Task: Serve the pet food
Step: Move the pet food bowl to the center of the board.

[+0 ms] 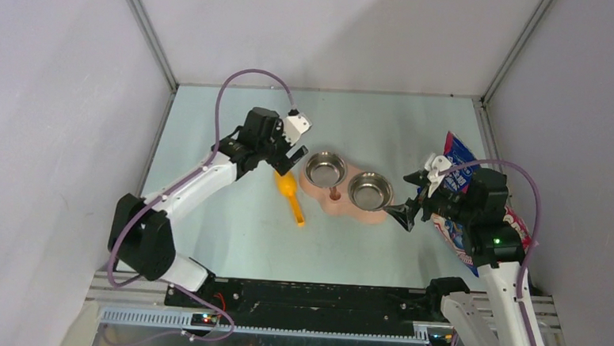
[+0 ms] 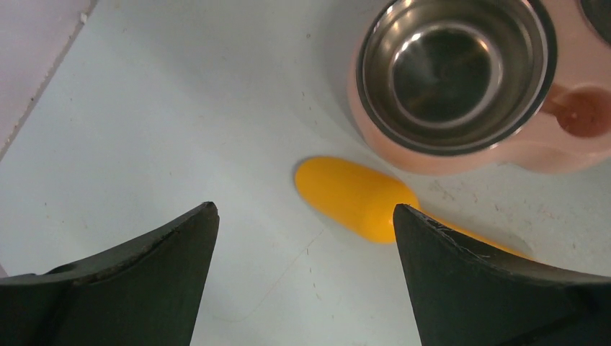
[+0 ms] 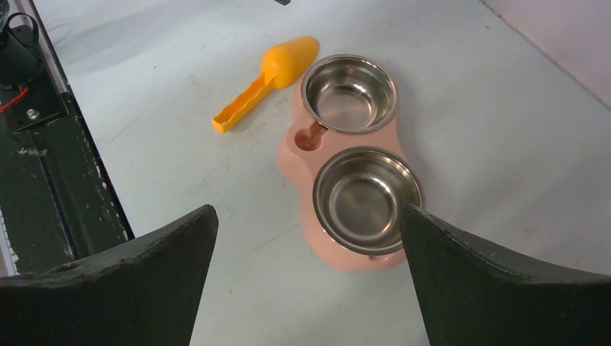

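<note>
The left gripper [image 2: 304,207] was seen with its jaws spread wide above the table [image 2: 180,108]. The scoop [image 2: 353,194] was laid flat beyond the tips, its handle partly hidden by the right finger. Just beside it the feeder [image 2: 461,155] was set, two steel bowls [image 2: 447,72] seated in it.
</note>
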Controlling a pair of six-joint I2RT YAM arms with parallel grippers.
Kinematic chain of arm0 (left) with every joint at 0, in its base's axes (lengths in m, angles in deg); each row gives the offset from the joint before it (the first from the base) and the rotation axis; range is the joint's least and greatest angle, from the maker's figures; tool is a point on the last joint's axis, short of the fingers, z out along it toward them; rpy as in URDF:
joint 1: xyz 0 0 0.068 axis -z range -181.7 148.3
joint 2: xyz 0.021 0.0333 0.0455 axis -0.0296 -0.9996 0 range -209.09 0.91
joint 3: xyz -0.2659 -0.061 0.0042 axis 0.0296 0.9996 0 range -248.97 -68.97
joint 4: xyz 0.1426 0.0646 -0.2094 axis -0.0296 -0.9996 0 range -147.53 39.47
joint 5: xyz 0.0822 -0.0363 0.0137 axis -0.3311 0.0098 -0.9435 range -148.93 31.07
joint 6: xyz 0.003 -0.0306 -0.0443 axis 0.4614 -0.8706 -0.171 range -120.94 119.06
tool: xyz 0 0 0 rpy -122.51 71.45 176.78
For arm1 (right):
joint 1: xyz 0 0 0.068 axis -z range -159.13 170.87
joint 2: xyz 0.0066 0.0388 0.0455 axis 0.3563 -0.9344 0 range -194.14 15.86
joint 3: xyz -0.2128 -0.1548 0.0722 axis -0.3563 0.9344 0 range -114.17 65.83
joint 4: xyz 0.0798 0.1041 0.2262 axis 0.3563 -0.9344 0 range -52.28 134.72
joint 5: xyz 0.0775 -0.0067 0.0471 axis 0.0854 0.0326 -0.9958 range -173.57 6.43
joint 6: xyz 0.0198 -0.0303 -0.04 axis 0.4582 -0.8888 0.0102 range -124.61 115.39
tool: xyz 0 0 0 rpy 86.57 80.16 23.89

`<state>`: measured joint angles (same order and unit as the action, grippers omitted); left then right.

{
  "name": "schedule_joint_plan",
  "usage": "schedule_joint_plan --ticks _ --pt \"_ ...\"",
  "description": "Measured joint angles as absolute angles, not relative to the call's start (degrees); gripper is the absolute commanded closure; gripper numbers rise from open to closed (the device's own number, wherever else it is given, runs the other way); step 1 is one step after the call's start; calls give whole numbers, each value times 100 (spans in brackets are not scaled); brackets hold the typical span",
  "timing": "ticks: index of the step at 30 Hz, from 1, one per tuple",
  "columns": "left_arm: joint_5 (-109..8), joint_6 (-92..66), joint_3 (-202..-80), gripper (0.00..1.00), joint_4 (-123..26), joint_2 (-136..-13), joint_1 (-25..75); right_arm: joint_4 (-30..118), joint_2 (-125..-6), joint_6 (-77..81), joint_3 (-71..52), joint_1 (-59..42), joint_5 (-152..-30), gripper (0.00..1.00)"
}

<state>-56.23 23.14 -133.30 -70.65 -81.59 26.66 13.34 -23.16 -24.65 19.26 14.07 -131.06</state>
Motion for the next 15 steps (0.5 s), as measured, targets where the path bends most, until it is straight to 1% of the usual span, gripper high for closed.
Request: schedule_joint_plan --ticks 8,15 --pt "-5571 2093 -14071 2 -7030 -8882 2863 1391 -2382 -2465 1996 1345 -13040 0" --pt "-5669 1896 -14211 2 -6997 -9374 3044 1398 -2386 -2475 2016 1315 -13003 0"
